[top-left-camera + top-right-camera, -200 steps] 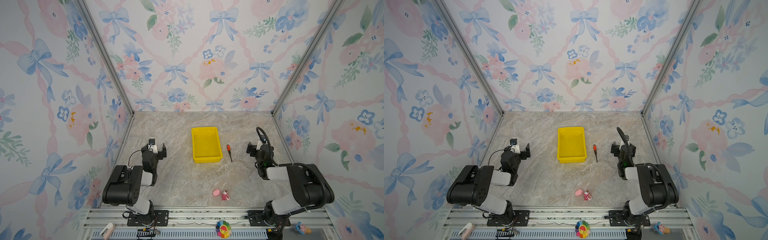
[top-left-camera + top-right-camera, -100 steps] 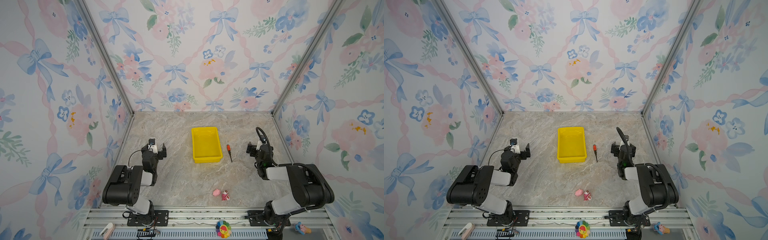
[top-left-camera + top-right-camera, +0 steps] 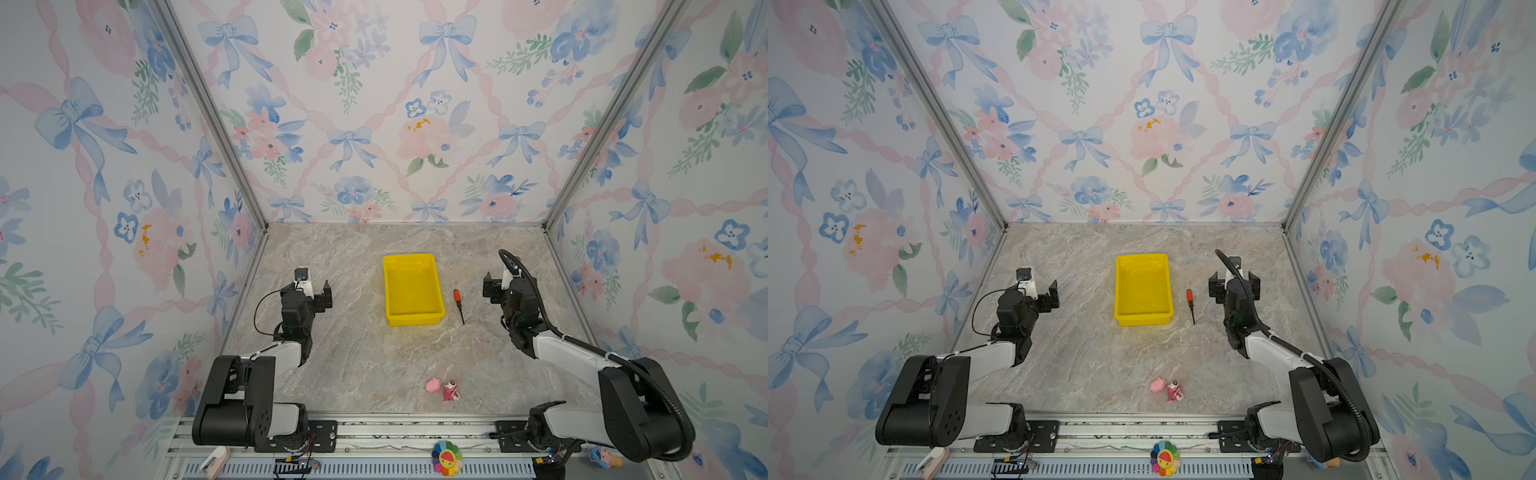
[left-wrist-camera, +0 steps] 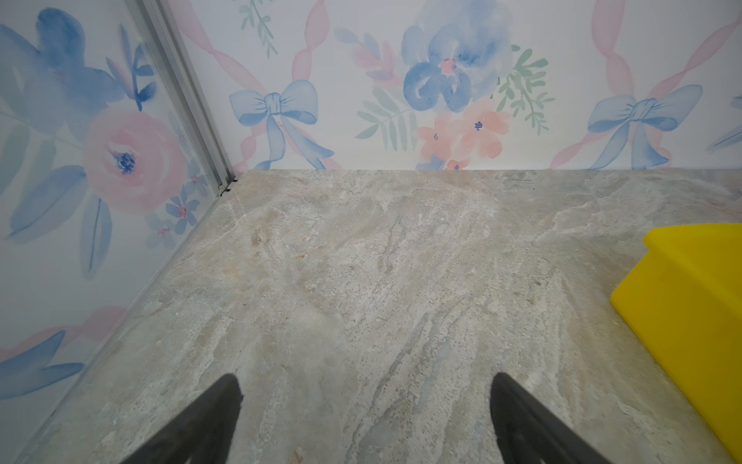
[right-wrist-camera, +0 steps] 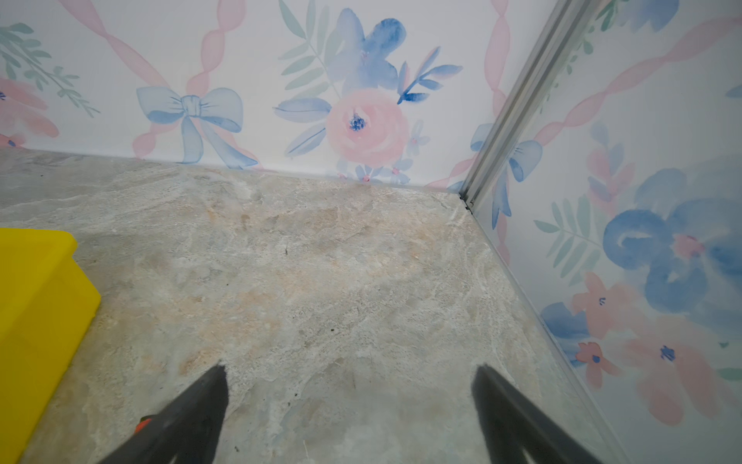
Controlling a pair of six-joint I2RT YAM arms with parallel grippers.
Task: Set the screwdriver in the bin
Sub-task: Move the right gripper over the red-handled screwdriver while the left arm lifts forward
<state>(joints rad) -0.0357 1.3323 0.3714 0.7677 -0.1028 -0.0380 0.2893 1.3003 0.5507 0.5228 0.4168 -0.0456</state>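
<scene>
Only the arms have moved since a second ago: the slim orange-handled metal screwdriver [image 3: 458, 304] lies mid-counter on the marbled stone counter [image 3: 365, 353], just beside the shallow yellow plastic bin [image 3: 409, 258], not in it. Left gripper [image 4: 363, 385] and right gripper [image 5: 349, 373] gape empty, so the whole task remains.

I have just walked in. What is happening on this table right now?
Nothing is being handled at this moment. The left gripper and the right gripper are both open and empty. The small screwdriver with an orange-red handle lies flat on the marble-patterned table, beside the bright yellow rectangular plastic bin, on the right arm's side and apart from it. The bin looks empty. Two small pink toy figures lie near the front edge.
</scene>
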